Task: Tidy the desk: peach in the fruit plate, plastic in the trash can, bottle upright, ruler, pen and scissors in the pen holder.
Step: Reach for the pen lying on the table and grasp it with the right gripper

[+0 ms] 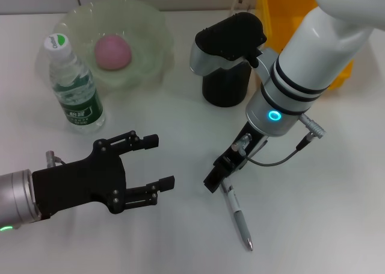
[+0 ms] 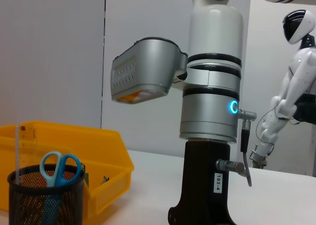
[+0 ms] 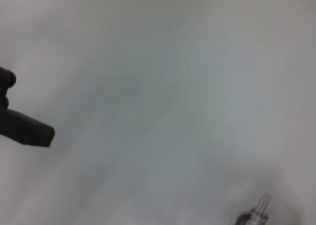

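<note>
My right gripper [image 1: 215, 180] is low over the table's middle, open just above the upper end of a grey pen [image 1: 238, 217] that slants toward the front edge. The pen's upper end shows in the right wrist view [image 3: 257, 212]. The black mesh pen holder [image 1: 225, 87] stands behind it, holding blue-handled scissors [image 2: 59, 168] and a ruler [image 2: 19, 148]. A pink peach [image 1: 112, 51] lies in the pale green fruit plate [image 1: 153, 27]. A water bottle [image 1: 75, 87] stands upright at the left. My left gripper [image 1: 153, 165] is open and empty at the front left.
A yellow bin [image 1: 277, 15] stands at the back right, behind the pen holder; it also shows in the left wrist view [image 2: 98, 151]. The right arm's wrist camera housing [image 1: 228, 39] overhangs the pen holder. One finger of the left gripper shows in the right wrist view [image 3: 27, 131].
</note>
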